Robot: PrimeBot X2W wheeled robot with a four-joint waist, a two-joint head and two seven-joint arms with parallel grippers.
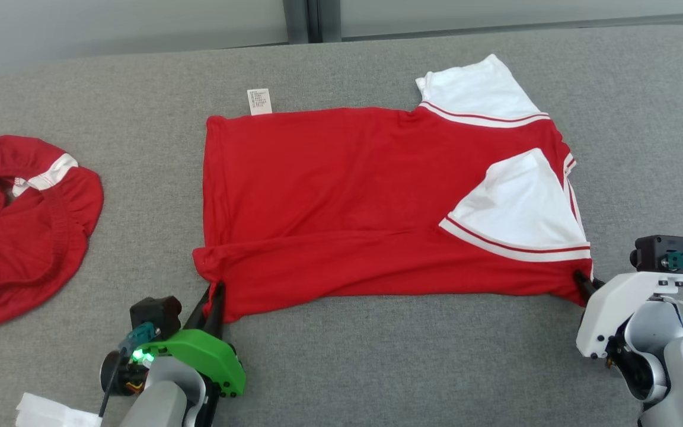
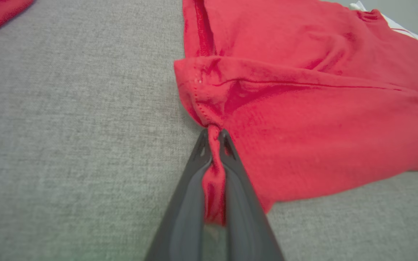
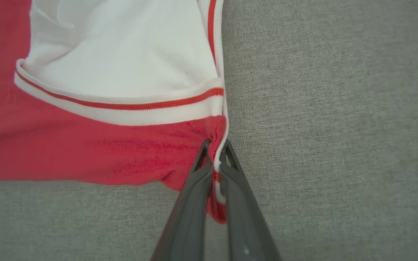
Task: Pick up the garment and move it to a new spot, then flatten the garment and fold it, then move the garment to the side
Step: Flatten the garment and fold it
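Red jersey T-shirt with white sleeves [image 1: 347,201] lies partly folded mid grey cloth tabletop [image 1: 377,367]. Left gripper [image 2: 214,134] jaws pinched tight on near hem corner. Right gripper [image 3: 216,146] clamped on near sleeve-end corner, probably both layers. Corner grips suit lifting near edge to fold.

Grey fabric surface [image 1: 377,367]; red-and-white shirt [image 1: 347,196] spread centre, crumpled red garment [image 1: 15,237] at left edge.
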